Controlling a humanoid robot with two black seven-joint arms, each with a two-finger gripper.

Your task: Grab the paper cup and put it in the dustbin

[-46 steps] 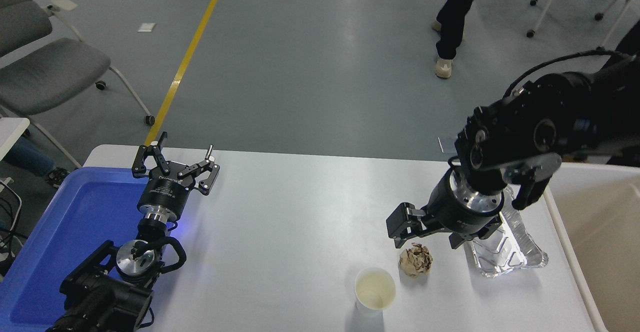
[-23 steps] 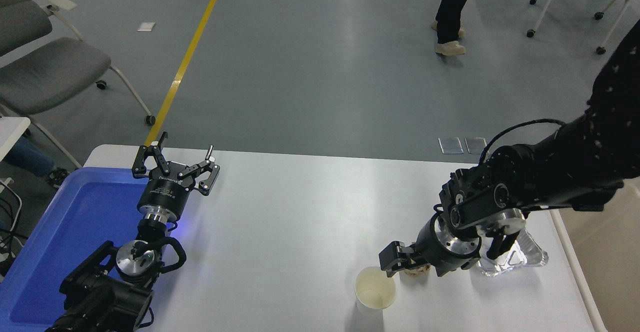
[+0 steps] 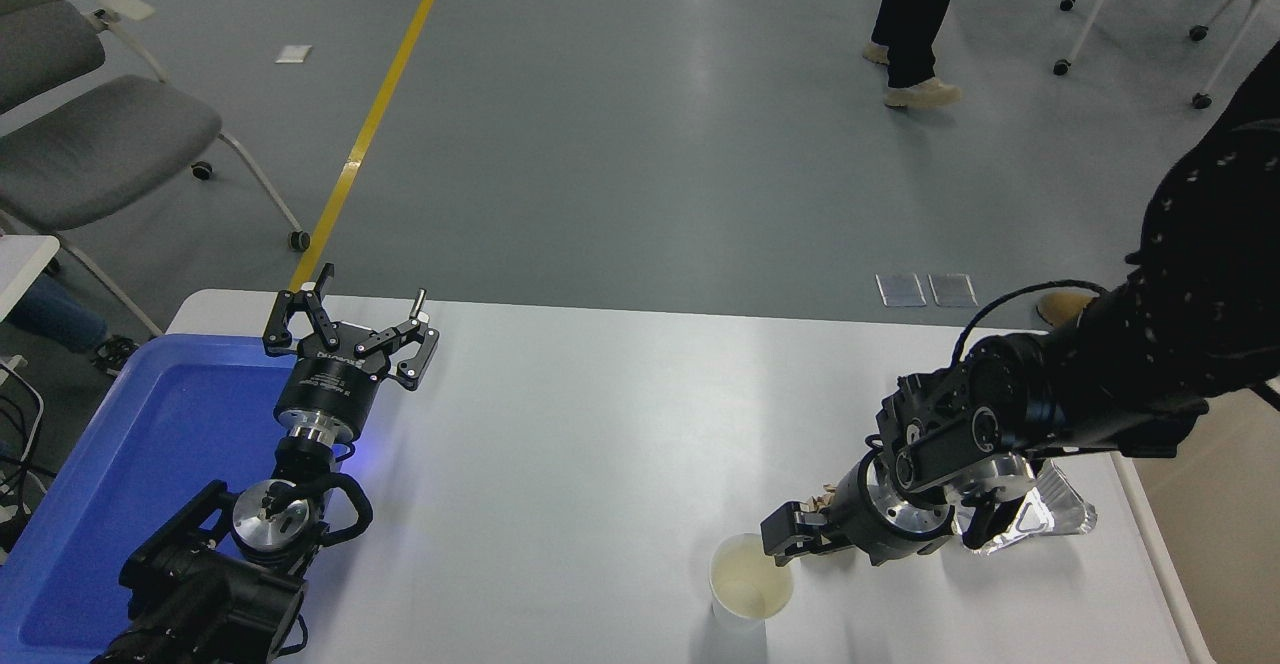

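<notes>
Paper cup (image 3: pixel 750 587) stands upright on the white desk (image 3: pixel 600 424) near its front edge, mouth up and, as far as can be seen, with nothing inside. It has not been lifted, so the task is at its opening stage: the grasp is not made, and the carry and the drop into the dustbin (image 3: pixel 1215 524) are both left. Only a beige strip of that bin shows at the right edge, well apart from the cup.

The right gripper (image 3: pixel 785 542) comes in low from the right, its tip at the cup's far right rim. One finger reaches the rim; the other is hidden behind the wrist. The jaws are spread, but I cannot tell whether the rim lies between them. A scrap of the crumpled paper ball (image 3: pixel 825 497) peeks out behind the wrist, and the foil tray (image 3: pixel 1060 514) lies partly covered by the arm.

The left gripper (image 3: pixel 352 329) is parked at the lower left above the blue tray (image 3: pixel 150 444), its jaws spread wide and holding nothing.

Against the frame one second earlier, the right arm has dropped and swung toward the front of the desk: then it hovered over the paper ball and foil tray, now it covers most of the ball. The cup has not shifted, and the left arm is unchanged
</notes>
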